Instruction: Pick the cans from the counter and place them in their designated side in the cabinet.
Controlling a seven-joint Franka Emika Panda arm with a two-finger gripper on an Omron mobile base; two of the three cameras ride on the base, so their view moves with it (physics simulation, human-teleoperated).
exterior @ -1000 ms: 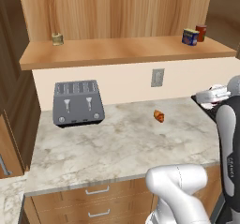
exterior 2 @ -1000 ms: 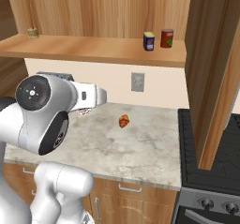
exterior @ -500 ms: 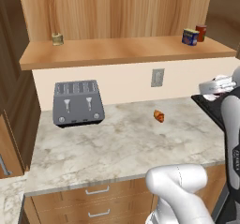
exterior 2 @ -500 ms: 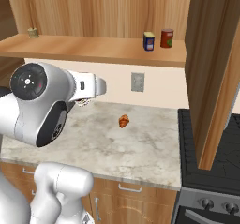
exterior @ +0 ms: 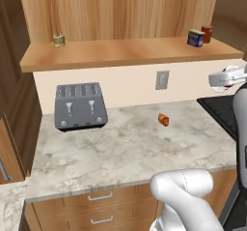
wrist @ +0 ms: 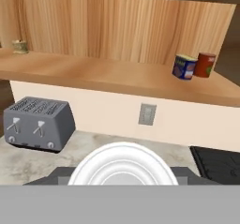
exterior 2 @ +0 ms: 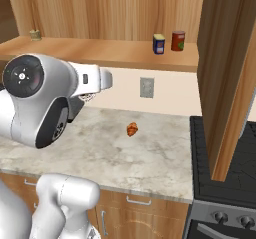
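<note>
Where the hand view looks along the tool (exterior: 226, 78), a pale round lid is seen directly before it, belonging to the red-and-white can (wrist: 122, 166). The tool is taken to be clamped on this can, although the fingertips themselves are hidden behind the lid. The tool and can are held above the desk (exterior: 125, 152), level with the band of wall under the cabinet (wrist: 112, 31).

Ahead of the tool and above it, to the right, the blue can (wrist: 184, 67) is shown upright on the cabinet shelf (wrist: 108, 75). A dark red can (wrist: 205, 64) is set just beside it, further to the right. At the far left of the same shelf, well apart from both, an olive-tan can (wrist: 19, 46) is seen.

Below the tool and to its left a grey toaster (wrist: 37, 123) is placed on the desk against the wall. A wall socket (wrist: 147, 114) is located straight ahead. A small pastry (exterior: 164, 120) lies on the desk.
</note>
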